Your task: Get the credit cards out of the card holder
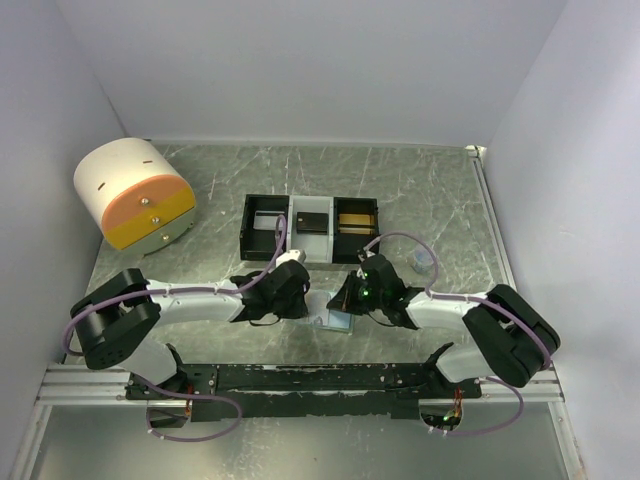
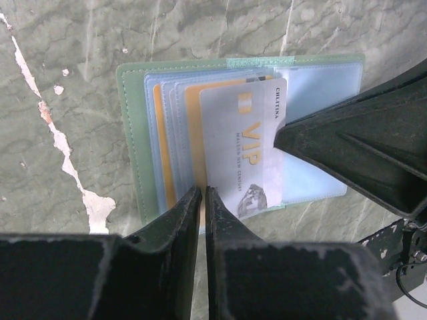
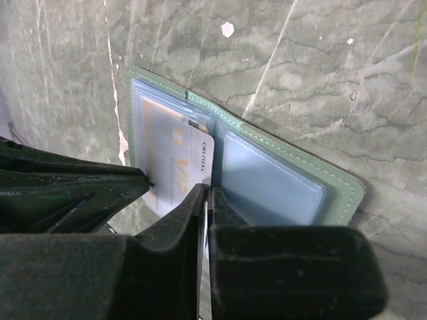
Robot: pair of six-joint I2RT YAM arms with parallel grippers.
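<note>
So here's what we're looking at: the card holder (image 1: 338, 320) is lying open and flat on the grey marbled table (image 1: 420, 200), near-centre, right between the two arms. It's sage green round the edge and pale blue inside.

From the left wrist cam we can see the credit cards (image 2: 175, 133) fanned out of one panel. There's a stack of pale blue and orange ones, with a white VIP card (image 2: 243, 147) on top that's slid sideways, partly over the other panel.

The right gripper (image 3: 205, 195) is clenched tight. The VIP card's edge runs straight into the slit between its fingers, so we'd call that a pinch on that card. In the left wrist view its tip sits right at the card's long edge.

The left gripper (image 2: 202, 195) is trickier. Its fingers are almost together with just a thin slit left, and the tips are parked at the edge of the fanned stack, over the orange card. Honestly we can't tell whether anything is actually caught in that slit or not.

Further back on the table there's a black-and-white three-compartment tray (image 1: 248, 228), just beyond the grippers. A white drum-shaped thing with an orange face (image 1: 135, 195) sits at the far left.
</note>
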